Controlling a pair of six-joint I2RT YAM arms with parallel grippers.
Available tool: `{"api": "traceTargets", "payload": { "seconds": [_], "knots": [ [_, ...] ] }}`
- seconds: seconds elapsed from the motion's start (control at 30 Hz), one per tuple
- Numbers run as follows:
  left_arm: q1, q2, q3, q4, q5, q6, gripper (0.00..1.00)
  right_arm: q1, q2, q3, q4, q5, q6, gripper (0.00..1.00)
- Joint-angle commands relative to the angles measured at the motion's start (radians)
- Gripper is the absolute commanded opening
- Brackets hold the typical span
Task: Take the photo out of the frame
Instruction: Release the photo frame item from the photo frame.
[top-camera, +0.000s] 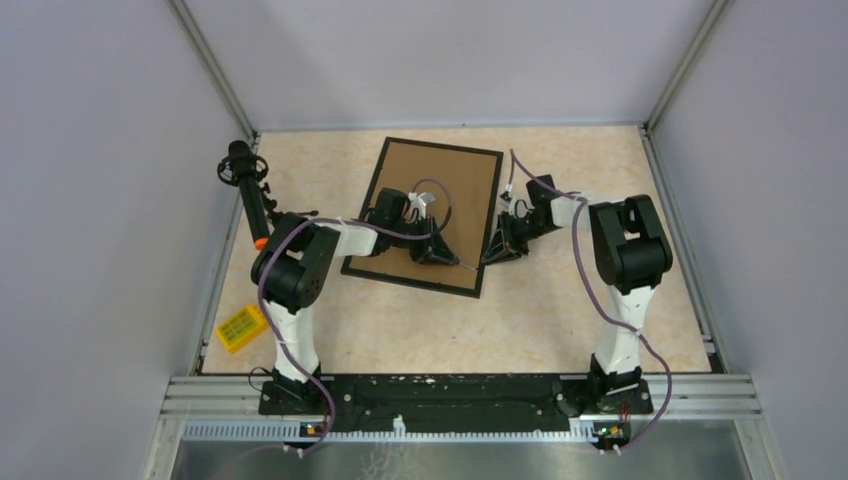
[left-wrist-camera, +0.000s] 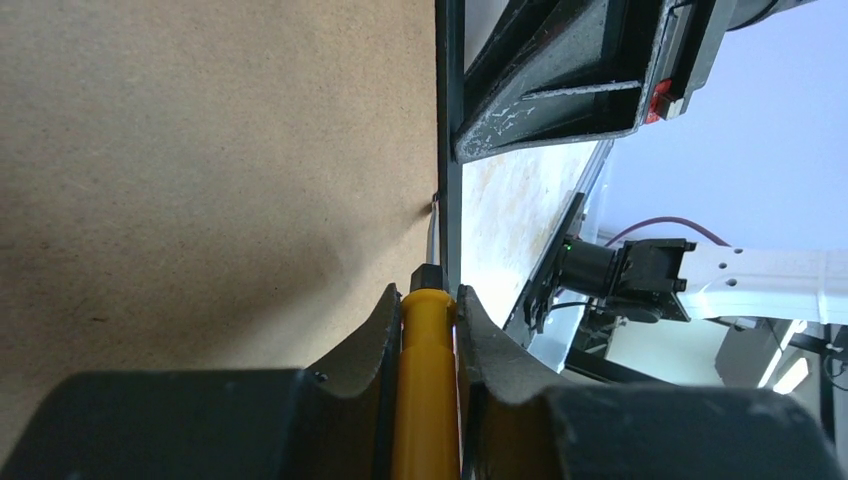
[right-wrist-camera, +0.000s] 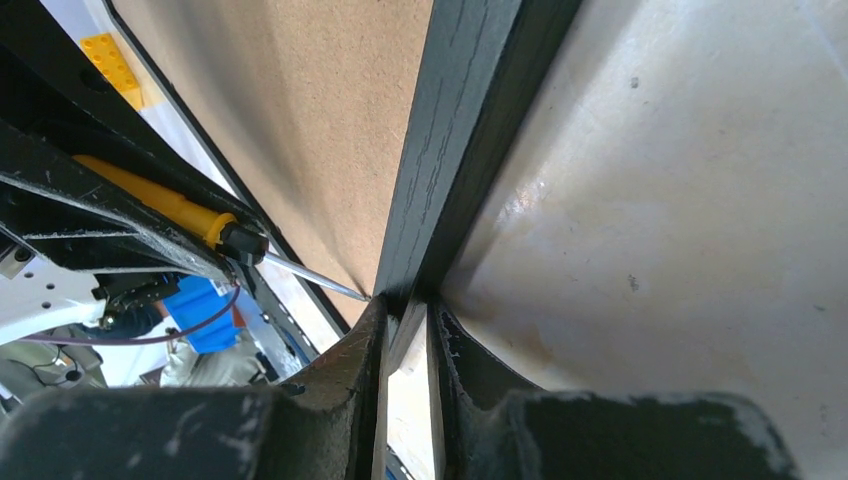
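**A:** Where is the frame (top-camera: 455, 175) lying, and is the photo showing?

**B:** It is lying back-up on the table (top-camera: 560, 310), slightly skewed, between the two arms. The photo is not showing anywhere. I am guessing it is sitting under the brown back.

**A:** What are the fingers doing?

**B:** The left fingers (left-wrist-camera: 375, 340) are clamping the yellow handle of a screwdriver (left-wrist-camera: 428, 390). Its thin blade is pointing into the seam where the brown back is meeting the black border (right-wrist-camera: 450, 150). The right fingers (right-wrist-camera: 350, 370) are straddling that border from the outer side with only a narrow gap. I cannot tell whether they are actually pinching it.

**A:** So how should the prying be going?

**B:** I am thinking the blade should be lying low and flat against the board. It should be levering gently at whatever is retaining the back, not digging in and risking a gouge in the board or the print below. The right side should be steadying the frame so nothing is sliding.
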Motion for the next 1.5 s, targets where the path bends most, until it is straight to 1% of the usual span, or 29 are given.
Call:
{"api": "traceTargets", "payload": {
  "seconds": [0.0,0.17,0.4,0.5,0.83,1.0,1.2,1.23,1.47],
  "knots": [
    [-0.007,0.078,0.009,-0.039,-0.114,0.017,0.0,0.052,0.063,-0.019,0.073,0.287,-0.064,0.11],
    [-0.019,0.106,0.032,-0.039,-0.107,0.014,0.0,0.055,0.086,-0.01,0.067,0.305,-0.059,0.08],
    [-0.095,0.07,0.07,-0.042,-0.115,0.037,0.0,0.068,0.132,0.011,0.056,0.337,-0.045,0.02],
    [-0.127,0.044,0.085,-0.049,-0.128,0.057,0.0,0.068,0.149,0.018,0.051,0.359,-0.037,0.0],
    [-0.257,-0.087,0.115,-0.092,-0.223,0.13,0.0,0.065,0.169,0.042,0.026,0.397,-0.031,0.0],
    [-0.288,-0.112,0.128,-0.116,-0.258,0.159,0.0,0.044,0.168,0.06,0.01,0.404,-0.034,0.0],
    [-0.303,-0.125,0.189,-0.174,-0.315,0.233,0.0,0.023,0.182,0.099,-0.026,0.412,-0.057,0.0],
    [-0.301,-0.127,0.205,-0.204,-0.327,0.244,0.0,0.016,0.19,0.116,-0.036,0.414,-0.066,0.0],
    [-0.181,-0.18,0.282,-0.232,-0.325,0.25,0.0,-0.026,0.242,0.295,-0.122,0.477,-0.134,0.0]
  ]
}}
